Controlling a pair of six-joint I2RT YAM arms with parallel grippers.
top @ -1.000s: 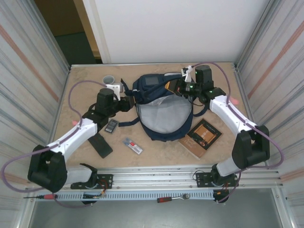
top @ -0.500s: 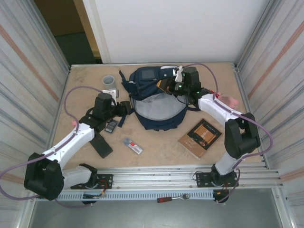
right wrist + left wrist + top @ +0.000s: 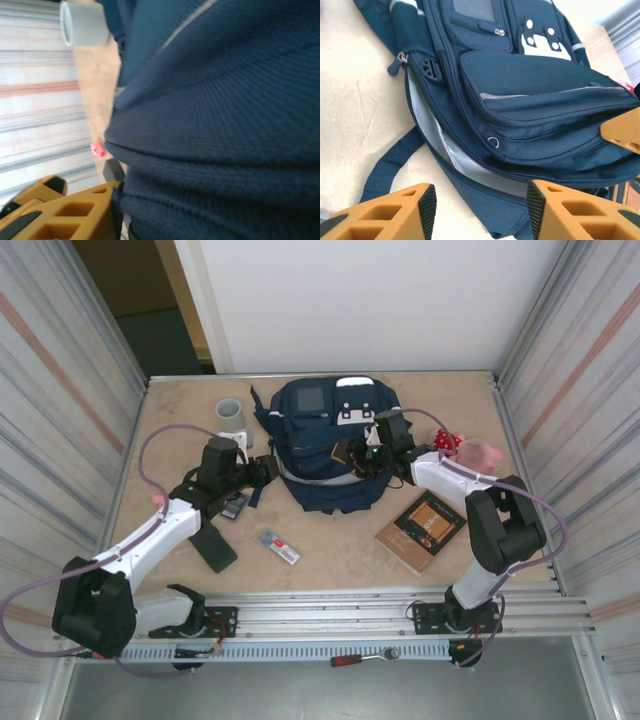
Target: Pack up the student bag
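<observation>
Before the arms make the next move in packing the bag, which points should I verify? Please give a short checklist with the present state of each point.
1. Main compartment of the student bag open wide: not ok; only a narrow gap shows the grey lining.
2. Left gripper open and empty: ok.
3. Right gripper free of the bag: cannot tell; its finger lies against the fabric.
4. Book packed: not ok; it lies on the table, right of the bag.
5. Grey cup apart from the left gripper: ok.
</observation>
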